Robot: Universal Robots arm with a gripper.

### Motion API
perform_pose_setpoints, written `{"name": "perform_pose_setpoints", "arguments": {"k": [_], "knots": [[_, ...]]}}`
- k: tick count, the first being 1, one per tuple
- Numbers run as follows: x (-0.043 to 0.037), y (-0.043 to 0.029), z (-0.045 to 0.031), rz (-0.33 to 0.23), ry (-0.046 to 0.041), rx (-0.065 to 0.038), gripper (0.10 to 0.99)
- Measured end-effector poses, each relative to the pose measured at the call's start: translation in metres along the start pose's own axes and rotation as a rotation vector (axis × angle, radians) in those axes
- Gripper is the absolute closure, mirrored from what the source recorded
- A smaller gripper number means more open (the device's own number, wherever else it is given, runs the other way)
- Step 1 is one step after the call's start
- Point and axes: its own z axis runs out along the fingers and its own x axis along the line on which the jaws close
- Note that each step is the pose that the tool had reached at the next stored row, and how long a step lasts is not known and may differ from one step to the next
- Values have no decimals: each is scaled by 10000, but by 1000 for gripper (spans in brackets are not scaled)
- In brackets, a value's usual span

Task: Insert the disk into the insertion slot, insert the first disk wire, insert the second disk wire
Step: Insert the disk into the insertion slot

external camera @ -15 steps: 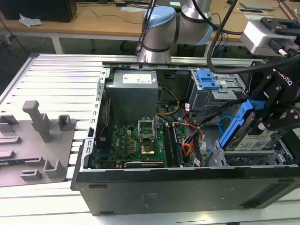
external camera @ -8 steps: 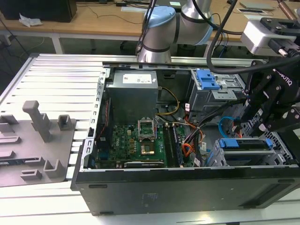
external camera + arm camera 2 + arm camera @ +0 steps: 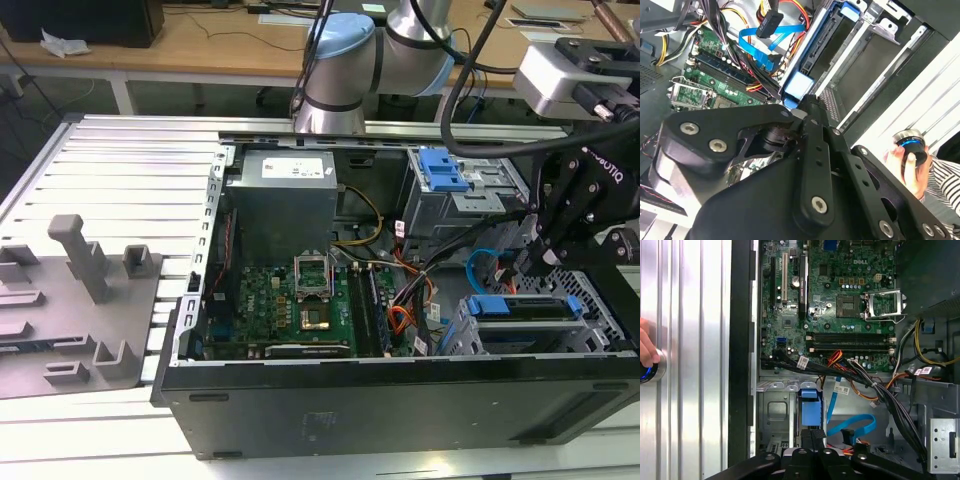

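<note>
The disk point(image 3: 520, 310), a drive in a blue carrier, lies in the insertion slot point(image 3: 585, 288), the low perforated grey bay at the case's front, at the exterior view's right. My gripper point(image 3: 547, 258) hangs just above the disk's end. In both wrist views its fingers are shut together with nothing between them, and the tips point(image 3: 813, 432) point(image 3: 807, 100) rest at the carrier's blue end tab point(image 3: 809, 407) point(image 3: 800, 85). A blue flat wire point(image 3: 852, 424) point(image 3: 757, 37) loops loose beside the slot. A black plug on coloured wires point(image 3: 771, 21) dangles near it, unplugged.
The open case holds a motherboard point(image 3: 840, 315), a power supply point(image 3: 280, 200) and a taller bay with a blue latch point(image 3: 445, 170). Black cable bundles point(image 3: 880, 390) cross beside the slot. A person's hand point(image 3: 907, 160) rests on a knob point(image 3: 647, 372) on the ribbed table point(image 3: 130, 170).
</note>
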Motion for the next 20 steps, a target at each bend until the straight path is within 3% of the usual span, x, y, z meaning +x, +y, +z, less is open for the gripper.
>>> {"name": "perform_pose_setpoints", "arguments": {"k": [5,7,20], "knots": [[0,-4,14,0,-7,0,980],[0,-43,101,0,-1,-7,980],[0,-266,425,1,1,-14,980]]}}
